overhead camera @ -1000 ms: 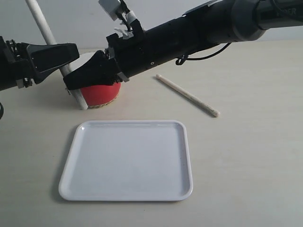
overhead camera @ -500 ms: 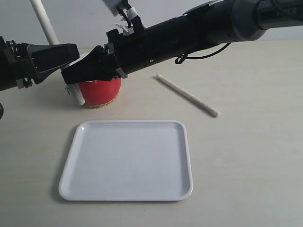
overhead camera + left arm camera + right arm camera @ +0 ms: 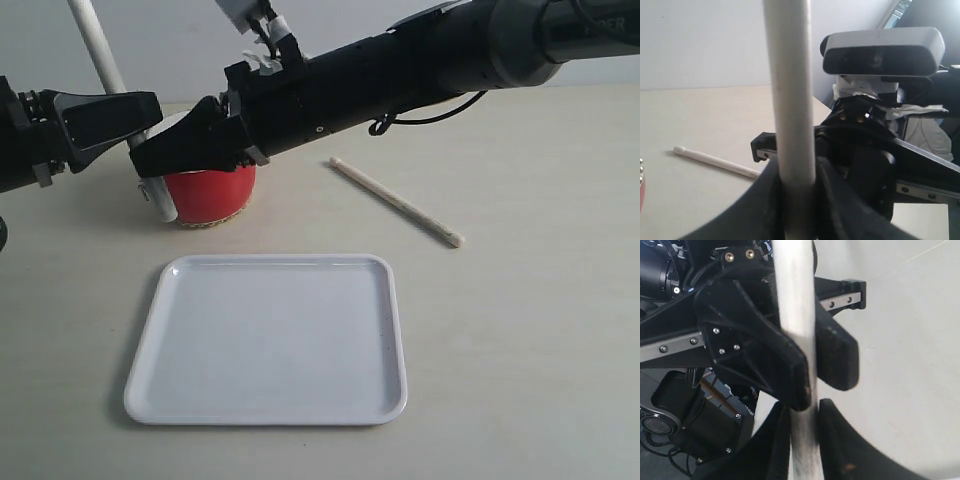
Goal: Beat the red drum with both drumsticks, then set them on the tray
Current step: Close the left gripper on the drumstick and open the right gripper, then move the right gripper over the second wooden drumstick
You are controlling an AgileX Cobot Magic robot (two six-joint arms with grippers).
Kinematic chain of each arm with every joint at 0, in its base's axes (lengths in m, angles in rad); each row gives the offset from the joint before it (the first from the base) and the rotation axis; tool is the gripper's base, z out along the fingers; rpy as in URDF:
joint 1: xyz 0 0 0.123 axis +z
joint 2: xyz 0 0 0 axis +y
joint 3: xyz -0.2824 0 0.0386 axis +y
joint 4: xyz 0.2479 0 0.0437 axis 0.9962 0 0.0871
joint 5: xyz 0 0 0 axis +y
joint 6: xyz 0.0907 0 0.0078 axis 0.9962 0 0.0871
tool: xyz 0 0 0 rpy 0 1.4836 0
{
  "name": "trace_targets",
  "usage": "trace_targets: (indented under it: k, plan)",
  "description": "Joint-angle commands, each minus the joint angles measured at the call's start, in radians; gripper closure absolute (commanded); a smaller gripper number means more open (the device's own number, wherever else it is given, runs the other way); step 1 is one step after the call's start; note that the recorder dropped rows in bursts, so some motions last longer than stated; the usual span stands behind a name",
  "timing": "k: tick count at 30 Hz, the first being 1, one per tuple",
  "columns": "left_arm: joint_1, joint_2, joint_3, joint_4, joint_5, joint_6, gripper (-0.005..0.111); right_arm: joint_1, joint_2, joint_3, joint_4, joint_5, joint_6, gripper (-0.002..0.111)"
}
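The red drum [image 3: 210, 195] stands behind the white tray [image 3: 270, 340], partly hidden by my right arm. One pale drumstick [image 3: 395, 200] lies on the table right of the drum and also shows in the left wrist view [image 3: 715, 162]. The other drumstick [image 3: 100, 55] looks white and thick; it slants steeply, its lower end just left of the drum. My left gripper [image 3: 135, 120] [image 3: 797, 180] is shut on it. My right gripper [image 3: 165, 160] [image 3: 802, 420], reaching across over the drum, is shut on the same stick [image 3: 795, 305] a little lower down.
The right arm [image 3: 400, 70] spans the back of the scene above the table, from upper right to the drum. The right wrist camera [image 3: 880, 50] sits close behind the held stick. The beige tabletop [image 3: 520, 330] stretches right of the tray.
The right gripper and the held stick's lower end have risen slightly, so more of the drum shows. The left gripper, the tray and the lying drumstick have stayed put.
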Motion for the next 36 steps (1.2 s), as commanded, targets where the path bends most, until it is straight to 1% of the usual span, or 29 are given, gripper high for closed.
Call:
trace_targets:
  k: [1,5,7,8,11,12,15,17,19,25,28,30,36]
  plan:
    - [-0.004,0.002,-0.007,-0.011,0.004,0.013,0.107,0.001,-0.004,0.003,0.014,0.01,0.007,0.108]
    - [-0.004,0.002,-0.007,-0.011,0.004,0.013,0.107,0.001,-0.004,0.003,0.014,0.01,0.007,0.108]
    - [-0.004,0.002,-0.007,-0.011,0.004,0.013,0.107,0.001,-0.004,0.003,0.014,0.01,0.007,0.105]
    - [-0.004,0.002,-0.007,-0.011,0.004,0.013,0.107,0.001,-0.004,0.003,0.014,0.01,0.007,0.102]
    - [-0.004,0.002,-0.007,-0.011,0.004,0.013,0.107,0.001,-0.004,0.003,0.014,0.01,0.007,0.087]
    - [-0.004,0.002,-0.007,-0.011,0.004,0.013,0.107,0.001,-0.004,0.003,0.014,0.01,0.007,0.078]
    - [-0.004,0.002,-0.007,-0.011,0.004,0.013,0.107,0.001,-0.004,0.003,0.014,0.01,0.007,0.058]
    - [-0.004,0.002,-0.007,-0.011,0.004,0.011,0.107,0.001,-0.004,0.003,0.014,0.01,0.007,0.048]
    - [-0.004,0.002,-0.007,-0.011,0.01,0.011,0.107,0.001,-0.004,0.003,0.014,0.01,0.007,0.041]
    - [-0.004,0.002,-0.007,-0.008,0.043,0.005,0.107,-0.004,-0.013,0.003,-0.011,0.01,0.007,0.04]
    - [-0.004,0.002,-0.007,-0.008,0.048,0.005,0.107,-0.027,-0.033,0.003,-0.08,0.01,0.03,0.04]
    - [-0.004,0.002,-0.007,-0.008,0.05,0.003,0.107,-0.052,-0.052,0.003,-0.132,0.01,0.055,0.04]
    - [-0.004,0.001,-0.007,-0.005,0.071,0.001,0.107,-0.17,-0.119,0.003,-0.285,0.01,0.142,0.041]
